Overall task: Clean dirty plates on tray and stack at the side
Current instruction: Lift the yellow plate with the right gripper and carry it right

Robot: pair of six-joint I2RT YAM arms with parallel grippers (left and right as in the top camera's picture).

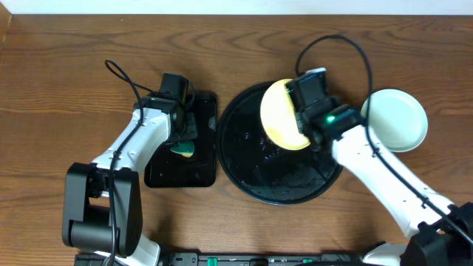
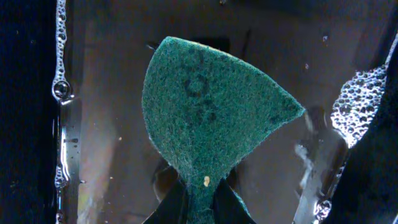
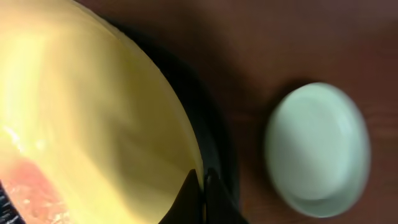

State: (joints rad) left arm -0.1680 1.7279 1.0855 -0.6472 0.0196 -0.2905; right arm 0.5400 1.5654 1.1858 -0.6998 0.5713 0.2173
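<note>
My right gripper (image 1: pixel 301 127) is shut on the rim of the pale yellow plate (image 1: pixel 279 114) and holds it tilted over the large round black tray (image 1: pixel 255 177). In the right wrist view the yellow plate (image 3: pixel 93 118) fills the left side, with a red smear at the lower left, and my right gripper (image 3: pixel 202 186) pinches its edge. A light blue plate (image 1: pixel 399 118) lies on the table right of the tray; it also shows in the right wrist view (image 3: pixel 317 149). My left gripper (image 2: pixel 199 202) is shut on a green scouring sponge (image 2: pixel 208 118) over the small rectangular black tray (image 1: pixel 166 174).
The small rectangular tray (image 2: pixel 99 143) holds soapy water with bubbles along its edges. The round tray surface is wet. Bare wooden table (image 1: pixel 59 89) lies to the left and at the back.
</note>
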